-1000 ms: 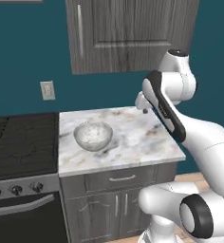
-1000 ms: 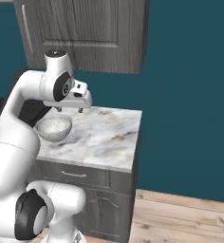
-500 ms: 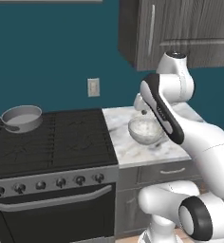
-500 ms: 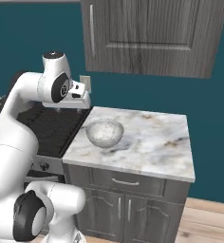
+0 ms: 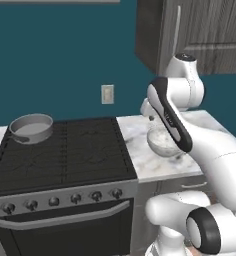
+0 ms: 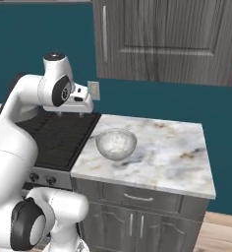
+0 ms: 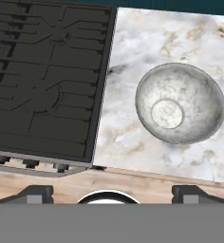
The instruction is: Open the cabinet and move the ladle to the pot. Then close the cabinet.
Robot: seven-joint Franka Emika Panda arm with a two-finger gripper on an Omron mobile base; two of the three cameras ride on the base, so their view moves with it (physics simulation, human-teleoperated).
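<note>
Approaching the cabinet, door shut.
Pincer spread, empty, short of the speckled bowl; next, reach up for the bar handle.

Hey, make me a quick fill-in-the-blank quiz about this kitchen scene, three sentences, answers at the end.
1. The door of the cabinet is ____.
2. The pot sits on the ____.
3. The speckled bowl rests on the marble ____.

Answers: closed; stove; counter
</note>
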